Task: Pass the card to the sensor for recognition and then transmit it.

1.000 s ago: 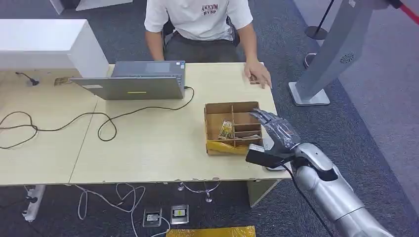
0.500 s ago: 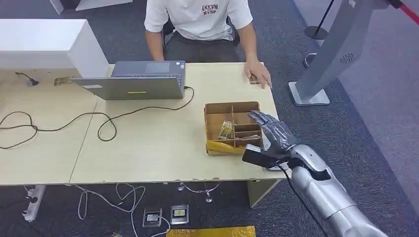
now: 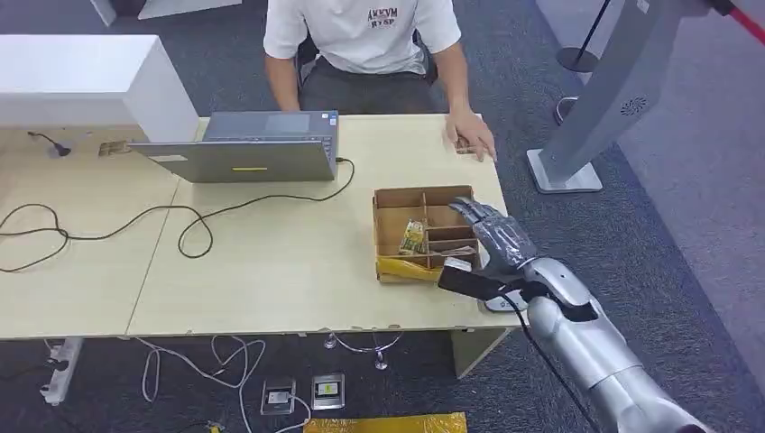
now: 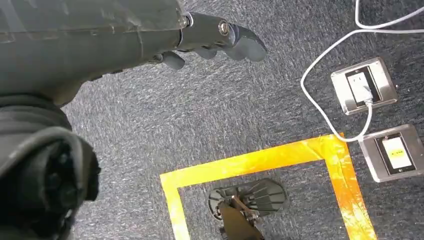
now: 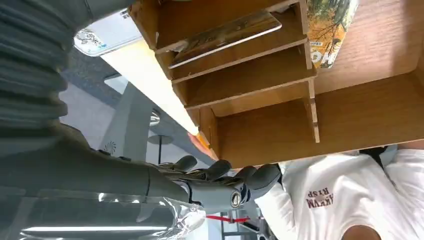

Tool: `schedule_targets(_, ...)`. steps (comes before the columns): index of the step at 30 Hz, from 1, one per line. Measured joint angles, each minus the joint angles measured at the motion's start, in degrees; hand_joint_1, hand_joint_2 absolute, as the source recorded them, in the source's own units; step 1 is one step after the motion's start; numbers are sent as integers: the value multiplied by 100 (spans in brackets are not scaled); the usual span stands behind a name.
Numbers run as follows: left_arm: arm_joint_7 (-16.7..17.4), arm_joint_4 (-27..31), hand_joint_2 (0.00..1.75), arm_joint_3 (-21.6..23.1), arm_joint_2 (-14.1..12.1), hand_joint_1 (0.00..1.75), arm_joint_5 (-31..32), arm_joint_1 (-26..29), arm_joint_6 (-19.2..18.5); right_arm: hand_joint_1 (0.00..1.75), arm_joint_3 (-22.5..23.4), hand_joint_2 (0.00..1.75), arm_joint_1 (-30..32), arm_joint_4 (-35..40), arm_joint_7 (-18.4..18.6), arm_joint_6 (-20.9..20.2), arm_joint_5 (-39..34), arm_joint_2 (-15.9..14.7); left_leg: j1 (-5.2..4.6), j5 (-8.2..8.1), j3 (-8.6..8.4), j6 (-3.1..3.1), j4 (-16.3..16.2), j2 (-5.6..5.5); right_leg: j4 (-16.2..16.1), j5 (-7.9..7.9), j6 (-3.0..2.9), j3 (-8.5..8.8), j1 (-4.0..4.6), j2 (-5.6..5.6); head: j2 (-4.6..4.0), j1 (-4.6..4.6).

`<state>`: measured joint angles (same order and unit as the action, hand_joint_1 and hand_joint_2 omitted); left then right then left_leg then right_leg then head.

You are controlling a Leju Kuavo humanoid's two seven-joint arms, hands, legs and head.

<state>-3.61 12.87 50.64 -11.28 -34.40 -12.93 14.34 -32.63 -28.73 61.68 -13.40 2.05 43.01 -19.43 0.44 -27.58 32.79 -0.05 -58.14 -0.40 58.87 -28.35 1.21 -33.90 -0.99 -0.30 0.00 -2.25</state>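
Fingers (image 3: 476, 215) of the right hand (image 3: 499, 239) spread empty over the brown cardboard divider box (image 3: 391, 200); its wrist view reveals a thin picture card (image 5: 225, 34) in one slot. Left hand (image 4: 150, 35) hangs open, empty.

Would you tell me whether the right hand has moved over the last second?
Yes: the right hand has crept left, further over the cardboard box.

A person in a white T-shirt (image 3: 361, 32) sits at the far side of the pale wood desk (image 3: 271, 262), one hand (image 3: 472, 135) resting on it. A grey laptop (image 3: 239, 149) sits near a white box (image 3: 81, 81), with black cables (image 3: 108, 225) trailing across. On the carpet lie floor sockets (image 4: 372, 117), a white cable (image 4: 320, 95) and orange tape (image 4: 260, 165).
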Motion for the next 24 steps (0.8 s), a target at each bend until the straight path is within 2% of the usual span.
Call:
schedule_targets(17, 2, 0, 0, 0, 4, 0, 2, -3, 0, 0, -11, 175, -28, -140, -11, -28, 15, 66, 0, 0, 0, 0, 0, 0, 0, 0, 0, 0, 0, 0, 0, 0)
schedule_targets(18, 2, 0, 0, 0, 4, 0, 2, -4, 0, 14, -11, 175, -28, -146, -15, -35, 15, 70, 0, 0, 0, 0, 0, 0, 0, 0, 0, 0, 0, 0, 0, 0)
schedule_targets(19, 11, 0, 0, 0, 4, 0, 2, -4, -2, 161, -13, 175, -28, -157, -17, -37, 15, 72, 0, 0, 0, 0, 0, 0, 0, 0, 0, 0, 0, 0, 0, 0)
schedule_targets(20, 15, 0, 0, 0, 7, 0, 2, -4, -2, 175, -13, 175, -27, -170, -20, -41, 17, 76, 0, 0, 0, 0, 0, 0, 0, 0, 0, 0, 0, 0, 0, 0)
schedule_targets(24, 33, 0, 0, 0, 13, 0, 0, -3, -2, 175, -15, 175, -27, -218, -35, -76, 15, 85, 0, 0, 0, 0, 0, 0, -1, 0, 0, 0, 0, 0, 0, 0)
